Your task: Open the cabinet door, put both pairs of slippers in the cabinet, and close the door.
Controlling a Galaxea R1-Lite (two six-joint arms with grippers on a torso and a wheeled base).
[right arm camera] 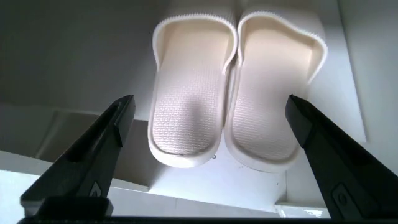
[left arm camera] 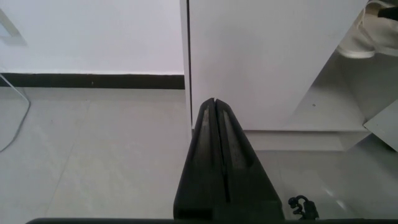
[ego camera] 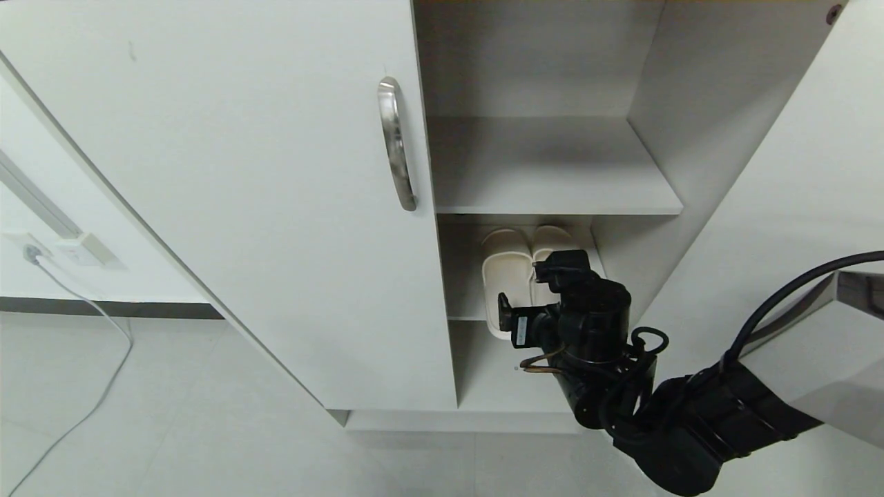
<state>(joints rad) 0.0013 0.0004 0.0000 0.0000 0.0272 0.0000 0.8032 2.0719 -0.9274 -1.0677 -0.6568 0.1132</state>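
**Right gripper point(right arm camera: 210, 106) wide open at shelved slippers**

Right gripper fingers are spread well apart and nothing is held. They are set to either side of one pair of slippers point(right arm camera: 261, 106), with no contact made. The pair is laid side by side on the lower shelf point(ego camera: 469, 319) inside the cabinet, heels toward the gripper and slightly over the shelf's front edge. Left gripper point(left arm camera: 214, 102) is pressed fully together, empty, low over the floor and aimed at the cabinet base. The right-hand door point(ego camera: 794, 207) is swung open. The left-hand door point(ego camera: 207, 172) is closed, with its handle point(ego camera: 397, 141) untouched.

Risks, as judged:
- A heel could be clipped by a spread finger on pull-back, and the pair dragged off the shelf.
- The overhanging heels could be struck when the door is closed, leaving it ajar.
- The wrist cable loop point(ego camera: 649, 342) could be snagged on the shelf edge.

Writing: none is legible on the slippers or cabinet. A pale tag point(ego camera: 521, 330) is noted on the wrist, too small to be read.
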